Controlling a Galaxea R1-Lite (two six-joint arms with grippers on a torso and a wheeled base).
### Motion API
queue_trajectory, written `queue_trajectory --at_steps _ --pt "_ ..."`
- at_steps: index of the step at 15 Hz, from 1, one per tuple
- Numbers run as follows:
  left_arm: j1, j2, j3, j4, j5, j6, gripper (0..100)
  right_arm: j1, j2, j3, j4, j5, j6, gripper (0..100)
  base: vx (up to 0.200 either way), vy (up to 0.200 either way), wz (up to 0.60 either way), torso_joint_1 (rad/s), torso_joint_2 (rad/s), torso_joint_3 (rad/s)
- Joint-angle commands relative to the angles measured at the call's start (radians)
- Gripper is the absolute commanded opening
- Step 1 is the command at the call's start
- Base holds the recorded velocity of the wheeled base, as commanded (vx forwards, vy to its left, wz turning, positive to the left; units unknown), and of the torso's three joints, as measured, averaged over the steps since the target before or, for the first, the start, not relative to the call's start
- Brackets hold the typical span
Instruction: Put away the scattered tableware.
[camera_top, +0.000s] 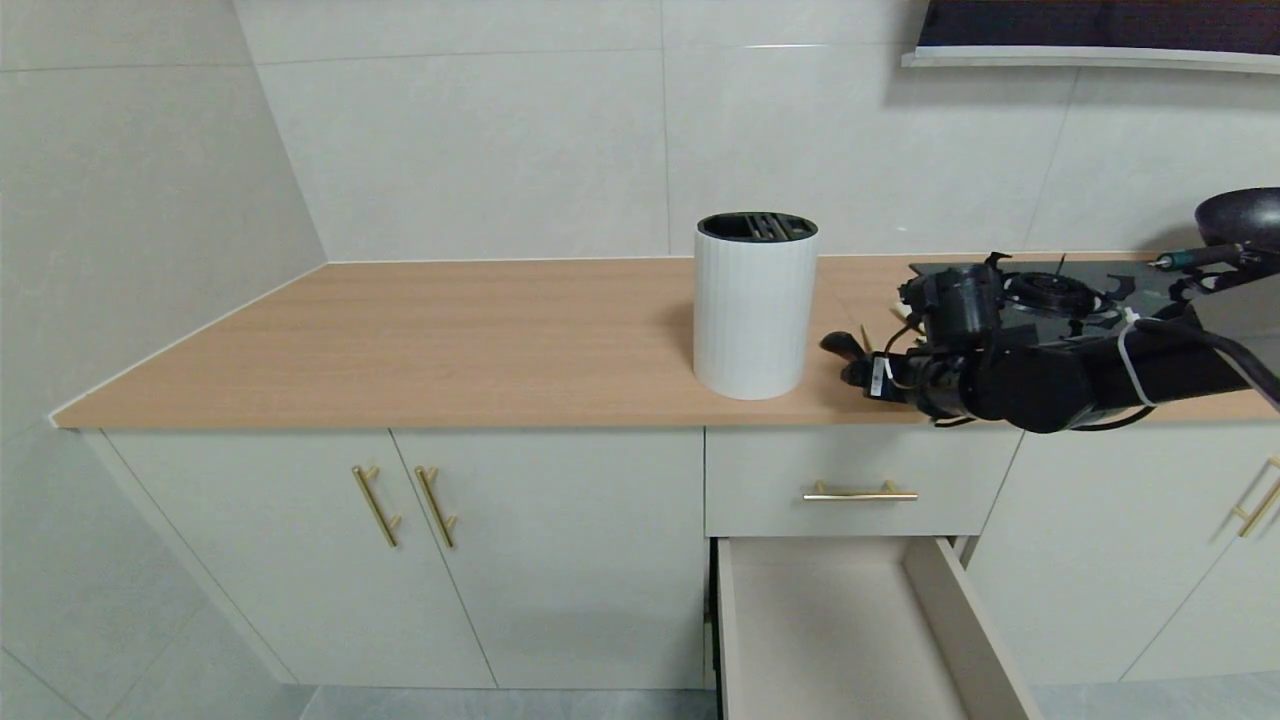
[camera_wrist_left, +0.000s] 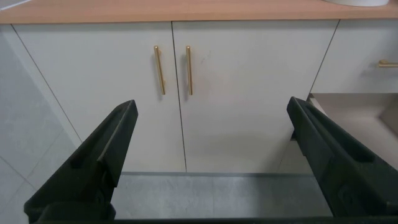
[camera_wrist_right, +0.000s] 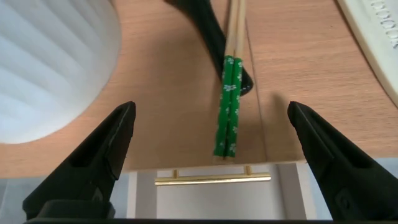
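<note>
The right tool (camera_wrist_right: 209, 109) hung, jaws spread wide, over the wooden counter (camera_wrist_right: 155, 106), the green-ended wooden chopsticks (camera_wrist_right: 229, 106) lying between them (atop a black utensil (camera_wrist_right: 208, 37)), beside the white ribbed holder (camera_wrist_right: 50, 62).

Left gripper (camera_wrist_left: 211, 107), fingers (camera_wrist_left: 106, 149) wide apart, cabinet doors (camera_wrist_left: 249, 99), gold handles (camera_wrist_left: 160, 70)

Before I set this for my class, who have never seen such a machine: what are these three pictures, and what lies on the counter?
This is a two-armed robot. The wide picture comes from a camera on its head; the other two from cameras on its wrists, looking between each tool's fingers. On the counter stands a white ribbed holder; beside it green-tipped chopsticks lie across a black utensil. The right tool hangs open over the chopsticks, holding nothing. The left tool, also open, faces cupboard doors. One drawer is pulled out.
</note>
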Motion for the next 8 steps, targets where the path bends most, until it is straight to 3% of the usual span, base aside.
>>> queue_trajectory --at_steps 1,3,4,8 --pt "0.0 0.002 0.0 0.0 0.0 0.0 100 -0.001 0.002 0.0 0.001 0.0 0.0 100 0.0 0.0 0.0 0.0 0.0 0.0" --pt "0.0 0.002 0.0 0.0 0.0 0.0 100 -0.001 0.007 0.001 0.003 0.0 -0.001 100 0.0 0.0 0.0 0.0 0.0 0.0" --pt "0.0 0.002 0.0 0.0 0.0 0.0 100 -0.001 0.009 0.001 0.004 0.0 -0.001 0 0.0 0.0 0.0 0.0 0.0 0.0" --pt "0.0 0.002 0.0 0.0 0.0 0.0 100 -0.001 0.021 0.0 0.007 0.0 -0.003 0 0.0 0.0 0.0 0.0 0.0 0.0"
